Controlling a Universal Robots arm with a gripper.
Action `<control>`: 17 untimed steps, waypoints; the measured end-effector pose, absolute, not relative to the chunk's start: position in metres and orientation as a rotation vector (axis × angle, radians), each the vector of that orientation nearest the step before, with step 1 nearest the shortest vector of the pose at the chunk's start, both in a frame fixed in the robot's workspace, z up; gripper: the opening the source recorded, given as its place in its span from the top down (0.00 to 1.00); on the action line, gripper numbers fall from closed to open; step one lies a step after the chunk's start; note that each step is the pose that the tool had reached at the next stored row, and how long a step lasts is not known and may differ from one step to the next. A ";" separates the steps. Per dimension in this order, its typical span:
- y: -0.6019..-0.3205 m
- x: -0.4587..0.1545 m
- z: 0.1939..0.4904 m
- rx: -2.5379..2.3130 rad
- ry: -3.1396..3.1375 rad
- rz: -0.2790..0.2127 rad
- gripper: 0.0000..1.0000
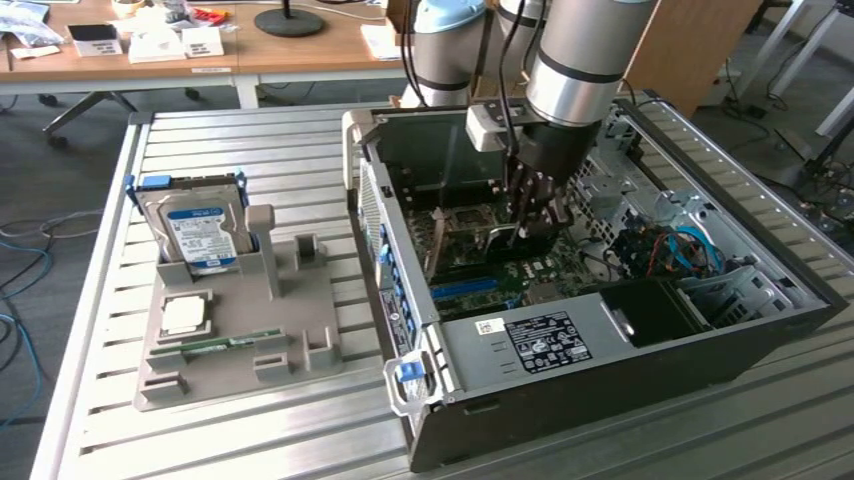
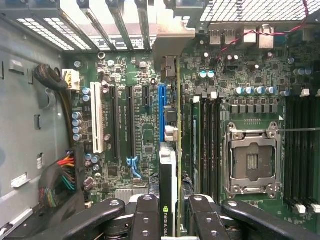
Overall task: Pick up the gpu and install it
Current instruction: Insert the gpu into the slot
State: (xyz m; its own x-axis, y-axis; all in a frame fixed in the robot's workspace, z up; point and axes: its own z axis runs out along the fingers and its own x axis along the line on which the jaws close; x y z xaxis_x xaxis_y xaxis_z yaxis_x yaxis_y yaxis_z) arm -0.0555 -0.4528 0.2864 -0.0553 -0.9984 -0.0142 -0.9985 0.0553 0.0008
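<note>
Right now the gpu is gripped edge-on between the gripper's black fingers, which are clamped on either face of the card near the end with the green-lettered label. Its silver bracket points toward the row of expansion openings at the rear wall of the case. The card's long edge runs alongside the blue slot on the motherboard, very close to it; whether the card is actually seated in a slot cannot be told. Further along the board lie a white slot, the empty processor socket with its metal frame, and the dark memory slots. In the exterior view the gripper reaches down into the open computer case, beyond the labelled power supply. Well apart, toward the exterior view's left, a grey holder sits on the slatted metal table, with a hard drive standing upright in it, a square processor chip lying flat, and a green memory stick just beside that.
</note>
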 end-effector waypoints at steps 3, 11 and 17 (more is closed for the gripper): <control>-0.453 -0.057 0.285 -2.152 2.274 0.016 0.73; -0.453 -0.062 0.277 -2.152 2.275 0.016 0.73; -0.453 -0.066 0.275 -2.152 2.275 0.016 0.73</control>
State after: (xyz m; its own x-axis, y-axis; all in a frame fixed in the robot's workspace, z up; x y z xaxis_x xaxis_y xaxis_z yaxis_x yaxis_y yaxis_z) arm -0.0663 -0.4534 0.2754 -0.0552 -0.9984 -0.0144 -0.9985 0.0552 0.0006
